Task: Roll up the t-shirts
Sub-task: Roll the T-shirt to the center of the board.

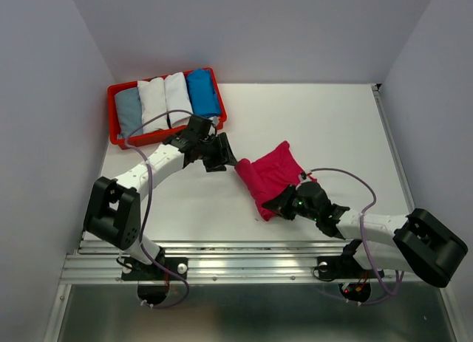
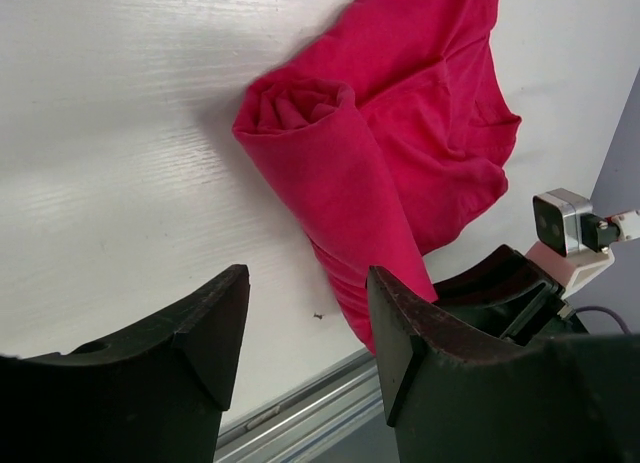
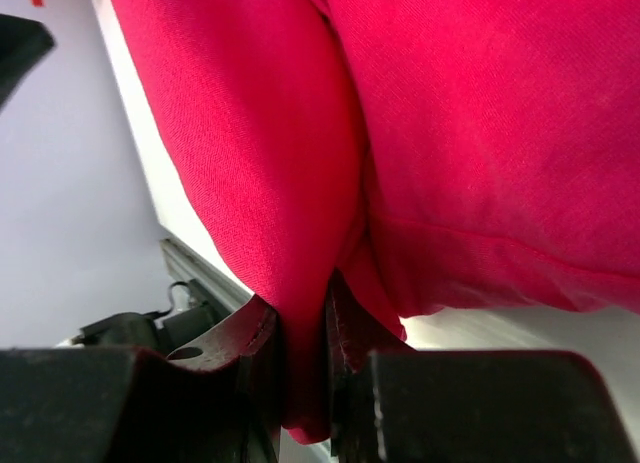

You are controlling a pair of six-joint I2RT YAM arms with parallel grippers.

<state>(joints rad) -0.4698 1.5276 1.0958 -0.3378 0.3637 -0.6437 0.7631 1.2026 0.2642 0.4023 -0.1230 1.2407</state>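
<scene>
Left tool (image 2: 308, 295) wide, right tool (image 3: 303, 328) tight.

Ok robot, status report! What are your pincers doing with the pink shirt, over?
Right pincer shut on magenta-pink soft cloth t-shirt, partly rolled. Left pincer open, empty, beside its roll. Nothing blocking.

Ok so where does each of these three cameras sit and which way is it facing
Top external: above and behind the arm bases, looking down on the table; shows both arms, left gripper, right gripper, magenta t-shirt, red tray.
Left wrist: on the left wrist, looking past its open fingers at the shirt's rolled end.
Right wrist: on the right wrist, pressed close, its fingers clamping the cloth.
Shared: all three see the magenta t-shirt; the left wrist view also catches the right gripper.
</scene>
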